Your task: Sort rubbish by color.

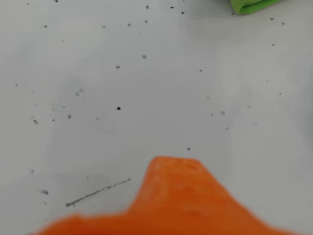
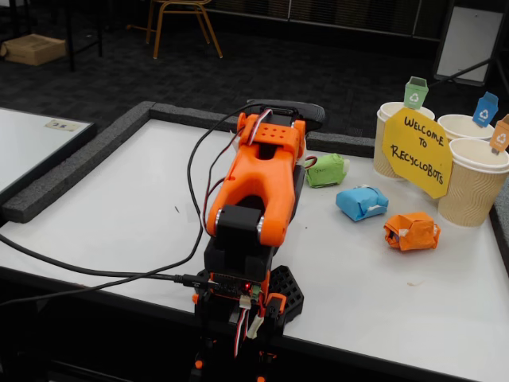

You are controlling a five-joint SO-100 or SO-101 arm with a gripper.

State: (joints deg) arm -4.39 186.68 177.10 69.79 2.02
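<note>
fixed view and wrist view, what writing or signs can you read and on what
"WELCOME TO RECYCLOBOTS": hand-lettered on the yellow octagonal sign in front of the paper cups.
Recycling symbols: on the green flag, blue flag and orange flag in the cups; no words legible.
Small dark streak on the white table in the wrist view: a plain mark, not writing.

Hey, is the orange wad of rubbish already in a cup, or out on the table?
Out. The orange wad lies on the white table, in front of the paper cups, touching none of them.
</note>
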